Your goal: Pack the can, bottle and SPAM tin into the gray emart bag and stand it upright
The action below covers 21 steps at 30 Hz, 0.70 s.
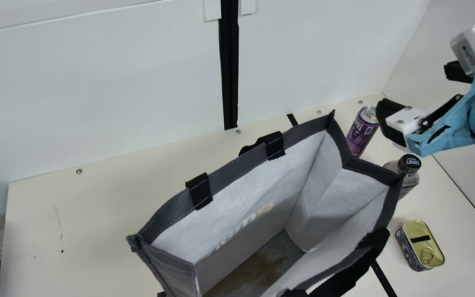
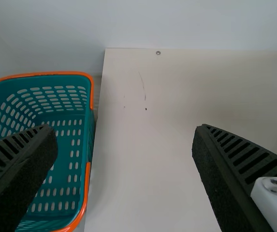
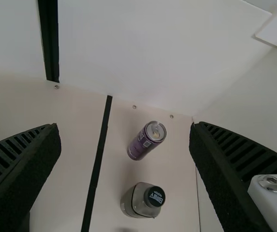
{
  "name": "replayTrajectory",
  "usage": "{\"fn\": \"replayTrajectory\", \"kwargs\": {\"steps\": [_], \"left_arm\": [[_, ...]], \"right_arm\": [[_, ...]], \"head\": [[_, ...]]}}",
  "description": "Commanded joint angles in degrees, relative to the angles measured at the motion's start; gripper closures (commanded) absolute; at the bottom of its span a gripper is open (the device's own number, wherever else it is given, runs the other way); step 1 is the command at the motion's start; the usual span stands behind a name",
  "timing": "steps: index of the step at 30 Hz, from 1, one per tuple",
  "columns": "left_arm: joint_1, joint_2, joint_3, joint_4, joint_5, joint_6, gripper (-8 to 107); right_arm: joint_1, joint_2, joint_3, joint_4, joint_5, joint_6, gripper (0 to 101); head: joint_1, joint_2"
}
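Observation:
The gray emart bag (image 1: 167, 218) stands open-topped on the table, its visible interior holding no items. My right gripper (image 1: 421, 93) is above the table's right back, near the purple can (image 1: 360, 131); in the right wrist view the gripper (image 3: 125, 159) is spread wide, with the can (image 3: 144, 142) and the bottle (image 3: 140, 200) upright on the table beyond its fingers. The dark-capped bottle (image 1: 410, 175) is partly behind the bag's right side. To the bag's right lies the SPAM tin (image 1: 423, 245), gold lid up. In the left wrist view my left gripper (image 2: 123, 159) is open with nothing between its fingers.
A teal basket with an orange rim (image 2: 92, 92) stands beside the table's left edge. A white wall (image 1: 97, 82) runs along the back of the table (image 1: 89, 231). The bag's black handle (image 1: 344, 276) hangs over its near side.

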Motion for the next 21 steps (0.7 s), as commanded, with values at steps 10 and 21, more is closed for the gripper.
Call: {"fn": "replayTrajectory", "kwargs": {"steps": [10,21], "left_arm": [[0.0,0.0,0.0,0.0,0.0,0.0,9],[0.0,0.0,0.0,0.0,0.0,0.0,9]], "right_arm": [[-1.87,-0.74,4.51,-2.57,0.01,0.55,6],[-2.01,-1.86,9.81,-5.19,0.01,2.65,6]], "head": [[-1.3,-0.05],[-1.3,-0.05]]}}
